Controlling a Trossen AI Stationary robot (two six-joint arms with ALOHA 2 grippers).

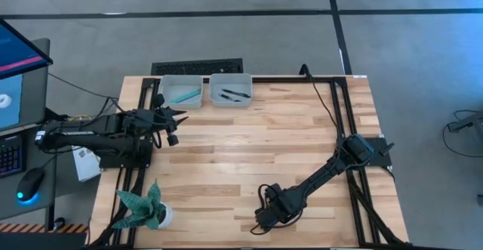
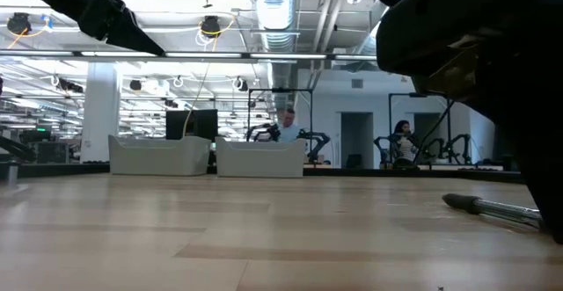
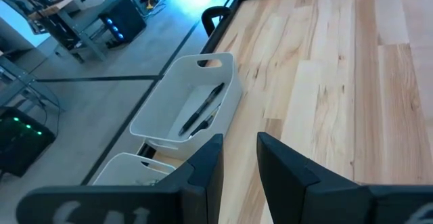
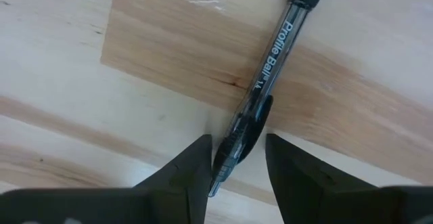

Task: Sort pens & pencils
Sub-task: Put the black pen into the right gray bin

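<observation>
Right hand [image 4: 235,158] reached down at near edge of surface [image 1: 249,144], fingers part-open astride one black pen [image 4: 260,95] lying flat, not yet gripped; left hand [image 3: 238,158] hovers slightly parted, empty, near two bins [image 1: 230,88].

A pale wooden tabletop [image 1: 249,152] of jointed planks carries everything, with a black frame [image 1: 332,80] running along its far and side edges. At the far edge, left of centre, two white bins stand side by side: the left bin [image 1: 181,91] holds light-blue sticks, the right bin [image 1: 231,90] holds black ones. A potted plant [image 1: 147,208] with spiky green leaves sits at the near left corner. A clear-barrelled black pen [image 4: 267,82] lies flat on the wood near the near edge, right of centre.
</observation>
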